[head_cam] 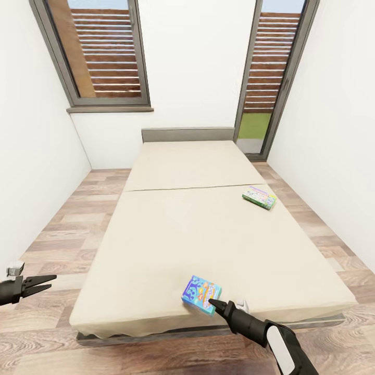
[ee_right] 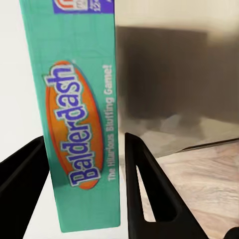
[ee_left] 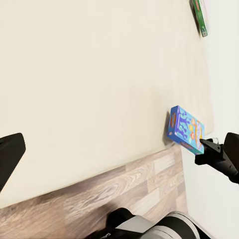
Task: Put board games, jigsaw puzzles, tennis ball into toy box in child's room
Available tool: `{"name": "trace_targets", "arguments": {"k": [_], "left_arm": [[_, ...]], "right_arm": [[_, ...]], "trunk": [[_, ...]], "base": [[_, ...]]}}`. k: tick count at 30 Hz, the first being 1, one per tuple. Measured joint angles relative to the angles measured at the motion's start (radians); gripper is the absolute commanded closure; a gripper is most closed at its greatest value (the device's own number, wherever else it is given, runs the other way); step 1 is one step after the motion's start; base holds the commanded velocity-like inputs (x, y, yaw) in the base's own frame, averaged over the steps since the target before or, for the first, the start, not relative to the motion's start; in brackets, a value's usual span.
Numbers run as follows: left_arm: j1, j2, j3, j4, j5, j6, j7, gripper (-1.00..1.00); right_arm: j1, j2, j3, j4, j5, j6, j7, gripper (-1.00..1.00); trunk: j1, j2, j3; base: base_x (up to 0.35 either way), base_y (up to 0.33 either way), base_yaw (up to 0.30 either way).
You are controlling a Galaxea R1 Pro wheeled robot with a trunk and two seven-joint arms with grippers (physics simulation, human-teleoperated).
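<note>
One board game lies on the bed (head_cam: 172, 234), and another is held just above it. The blue one (head_cam: 201, 293) is near the mattress's front edge, and my right gripper (head_cam: 211, 301) is shut on its near edge. The right wrist view shows its teal "Balderdash" side (ee_right: 79, 124) between my two black fingers (ee_right: 147, 189). The same box (ee_left: 185, 128) appears in the left wrist view at the mattress edge. A white one with green edges (head_cam: 259, 197) rests by the bed's right side, further back. My left gripper (head_cam: 51, 282) hovers open over the floor left of the bed, holding nothing.
Wood plank floor (head_cam: 57, 229) runs along both sides of the bed, with white walls close on either side. A grey headboard (head_cam: 187, 134) and two tall grey-framed windows (head_cam: 104, 52) stand at the far end.
</note>
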Motion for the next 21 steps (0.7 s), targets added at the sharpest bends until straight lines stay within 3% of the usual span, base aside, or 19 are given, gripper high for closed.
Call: {"name": "trace_targets", "arguments": {"k": [21], "left_arm": [[0.0, 0.0, -0.005, 0.0, 0.0, 0.001, 0.002, -1.0]], "right_arm": [[0.0, 0.003, 0.0, -0.008, -0.005, -0.001, 0.008, 1.0]], "trunk": [[-0.073, 0.133, 0.059]], "base": [[0.0, 0.0, 0.0]]}}
